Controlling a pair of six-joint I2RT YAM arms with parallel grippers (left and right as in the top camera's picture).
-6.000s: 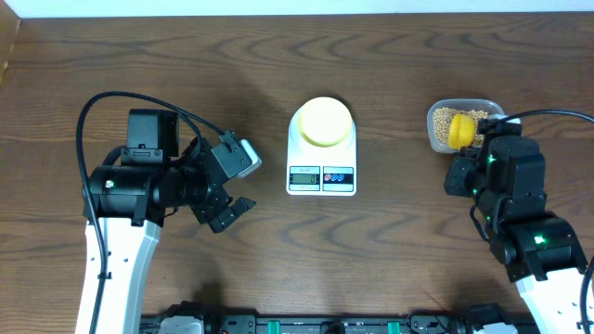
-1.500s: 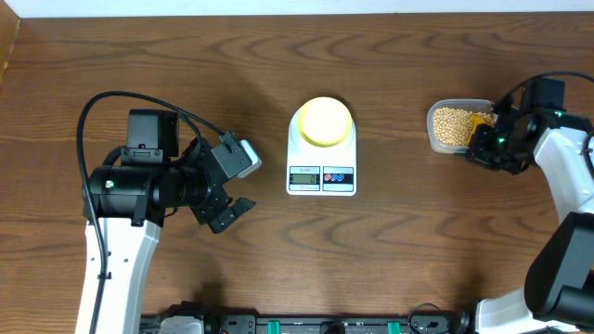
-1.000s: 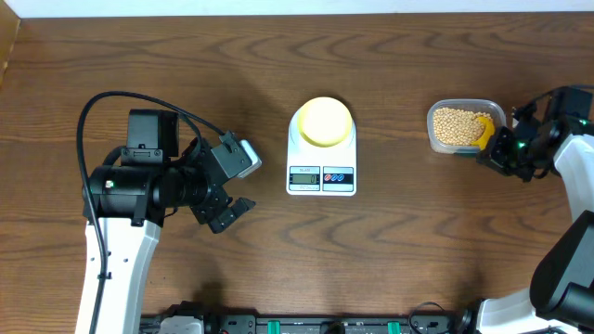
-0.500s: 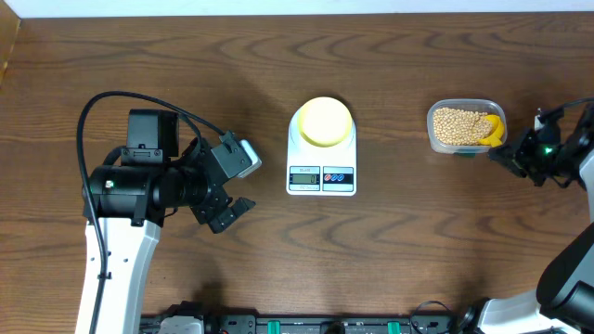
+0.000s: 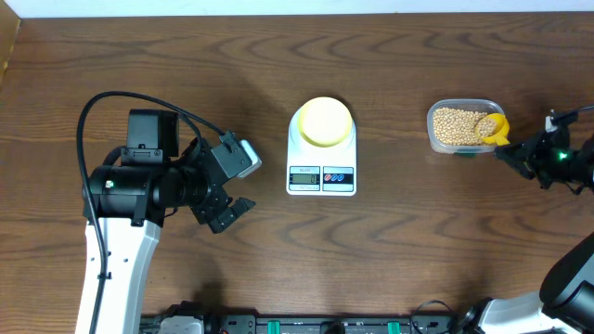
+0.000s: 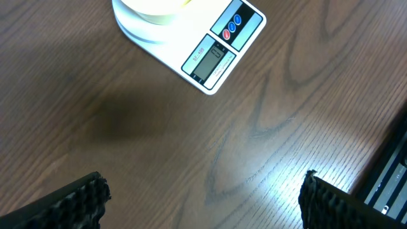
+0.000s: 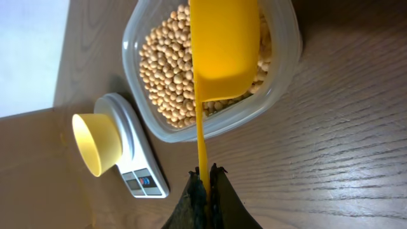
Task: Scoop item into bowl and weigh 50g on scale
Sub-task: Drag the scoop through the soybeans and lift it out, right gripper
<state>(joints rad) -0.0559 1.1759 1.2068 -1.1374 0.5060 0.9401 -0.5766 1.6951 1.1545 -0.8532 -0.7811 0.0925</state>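
The tan beans [image 5: 452, 125] [image 7: 166, 76] fill a clear tub [image 5: 434, 139] at the right. My right gripper [image 5: 516, 156] [image 7: 205, 177] is shut on the thin handle of a yellow scoop [image 5: 496, 127] [image 7: 224, 44]. The scoop's head rests over the beans at the tub's right rim. The pale yellow bowl [image 5: 325, 122] [image 7: 95, 143] [image 6: 152, 6] stands on the white scale [image 5: 321, 178] [image 6: 216, 54] [image 7: 141, 175] at the table's middle. No beans show in the bowl. My left gripper [image 5: 238, 186] [image 6: 203, 186] hangs open left of the scale, over bare wood.
The right arm reaches in from the table's right edge. The left arm's base and cable [image 5: 111, 102] take up the left side. A black rail [image 5: 297, 325] runs along the front edge.
My right gripper has drawn back to the right, dragging the scoop from the tub's middle to its right rim. The left arm has not moved.
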